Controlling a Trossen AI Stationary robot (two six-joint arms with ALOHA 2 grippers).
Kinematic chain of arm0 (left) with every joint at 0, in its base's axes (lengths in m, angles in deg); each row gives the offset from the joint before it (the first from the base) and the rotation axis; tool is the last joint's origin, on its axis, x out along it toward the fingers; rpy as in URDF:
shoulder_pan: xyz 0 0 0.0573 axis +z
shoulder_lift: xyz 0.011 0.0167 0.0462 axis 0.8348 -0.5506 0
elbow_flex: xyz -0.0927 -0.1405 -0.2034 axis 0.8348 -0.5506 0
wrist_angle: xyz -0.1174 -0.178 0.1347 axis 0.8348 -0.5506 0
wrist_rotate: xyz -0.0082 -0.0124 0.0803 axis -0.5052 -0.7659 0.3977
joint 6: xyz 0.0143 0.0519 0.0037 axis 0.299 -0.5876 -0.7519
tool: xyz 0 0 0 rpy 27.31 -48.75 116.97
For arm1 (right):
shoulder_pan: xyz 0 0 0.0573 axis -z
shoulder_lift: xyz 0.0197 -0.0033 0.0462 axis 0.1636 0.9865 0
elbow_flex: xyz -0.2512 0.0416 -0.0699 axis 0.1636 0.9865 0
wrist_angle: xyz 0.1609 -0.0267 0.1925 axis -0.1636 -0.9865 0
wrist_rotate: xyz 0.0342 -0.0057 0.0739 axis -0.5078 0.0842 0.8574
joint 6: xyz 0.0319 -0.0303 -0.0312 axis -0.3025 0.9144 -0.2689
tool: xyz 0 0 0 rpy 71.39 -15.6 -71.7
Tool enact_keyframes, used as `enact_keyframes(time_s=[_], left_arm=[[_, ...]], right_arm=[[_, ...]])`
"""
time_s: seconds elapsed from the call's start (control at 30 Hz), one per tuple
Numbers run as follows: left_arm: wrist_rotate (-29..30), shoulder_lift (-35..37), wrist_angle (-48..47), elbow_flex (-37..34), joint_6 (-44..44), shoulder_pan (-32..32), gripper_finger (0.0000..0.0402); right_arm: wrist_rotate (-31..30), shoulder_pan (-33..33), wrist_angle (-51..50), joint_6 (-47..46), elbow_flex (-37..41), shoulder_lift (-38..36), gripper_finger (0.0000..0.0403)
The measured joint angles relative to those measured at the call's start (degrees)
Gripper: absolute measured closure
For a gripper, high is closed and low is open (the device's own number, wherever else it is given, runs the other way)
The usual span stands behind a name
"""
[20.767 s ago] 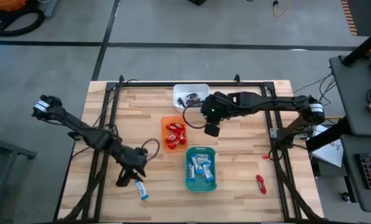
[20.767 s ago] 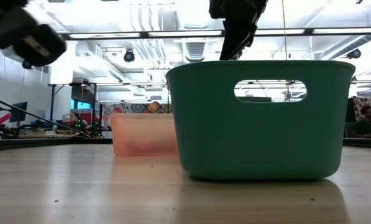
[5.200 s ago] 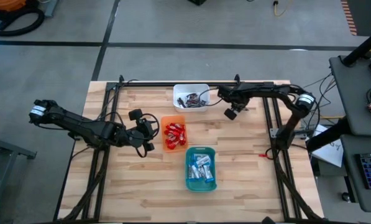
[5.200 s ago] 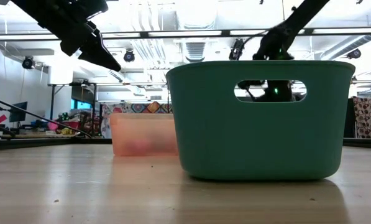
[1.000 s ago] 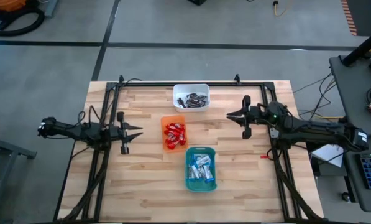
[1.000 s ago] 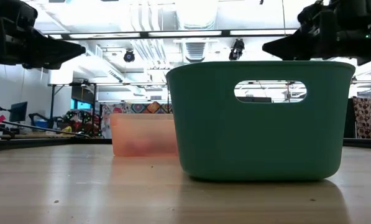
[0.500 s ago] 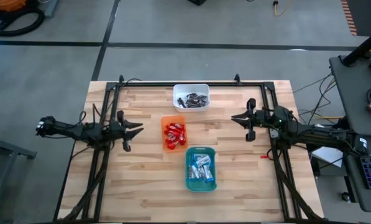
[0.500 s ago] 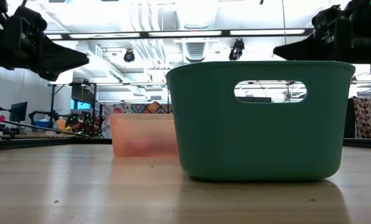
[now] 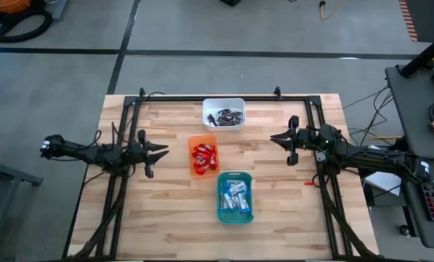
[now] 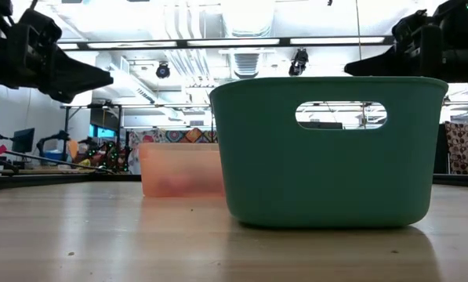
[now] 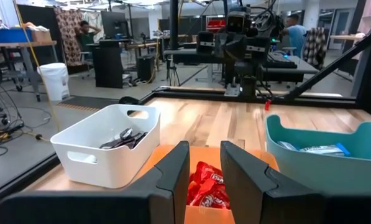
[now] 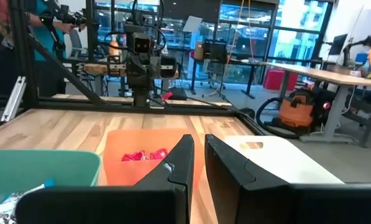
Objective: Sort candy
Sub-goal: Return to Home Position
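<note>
The candy lies sorted in three trays in the middle of the table. Red pieces [image 9: 205,155] fill the orange tray [image 9: 193,143], blue-and-white pieces [image 9: 235,196] the teal tray [image 9: 221,211], and dark and silver pieces [image 9: 226,116] the white tray [image 9: 208,105]. My left gripper [image 9: 163,151] hovers left of the orange tray, pointing level at it, fingers [image 11: 173,171] slightly apart and empty. My right gripper [image 9: 273,137] hovers right of the trays, pointing at them, its fingers [image 12: 182,165] almost together and empty.
A black metal frame [image 9: 224,97] runs along the table's far edge and down both sides under the arms. Bare wood lies between each gripper and the trays and along the near edge [image 9: 166,233]. In the low view the teal tray [image 10: 328,149] fills the foreground.
The right gripper has drawn back a little toward the table's right edge. The left gripper has risen slightly and turned to point at the trays. The trays have stayed where they were, but the loose candy is gone from the table.
</note>
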Motion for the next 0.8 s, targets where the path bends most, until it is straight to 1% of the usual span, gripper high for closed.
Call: enact_keyframes(time_s=[0.1,0.2,0.27,0.33,0.4,0.57,0.67,0.8], left_arm=[[0.0,-0.4,0.0,0.0,0.0,0.0,0.0326],[0.0,-0.8,0.0,0.0,0.0,0.0,0.0326],[0.0,-1.0,0.1,0.0,0.0,0.0,0.0326],[0.0,-1.3,0.1,0.1,0.0,0.0,0.0326],[0.0,-1.5,0.2,0.1,0.0,0.0,0.0326],[0.0,-1.9,0.3,0.1,0.0,0.0,0.0326],[0.0,-2.3,0.2,0.1,0.0,0.0,0.0326],[0.0,-2.8,0.2,0.1,0.0,0.0,0.0326]], right_arm=[[0.0,0.0,0.0,-2.6,0.0,0.0,0.0369],[0.0,0.0,-0.1,-10.1,0.0,0.0,0.0369],[0.0,-0.2,-2.2,-11.9,0.3,-0.2,0.0369],[0.0,-1.4,-2.5,-9.2,2.8,-1.6,0.0369],[0.1,-2.9,-3.7,-5.6,3.3,-3.5,0.0369],[-0.1,-4.2,-11.0,-0.3,3.3,-11.3,0.0369],[-0.3,-6.2,-16.5,3.3,3.3,-15.4,0.0369],[-1.3,-9.5,-21.8,1.2,3.3,-19.9,0.0369]])
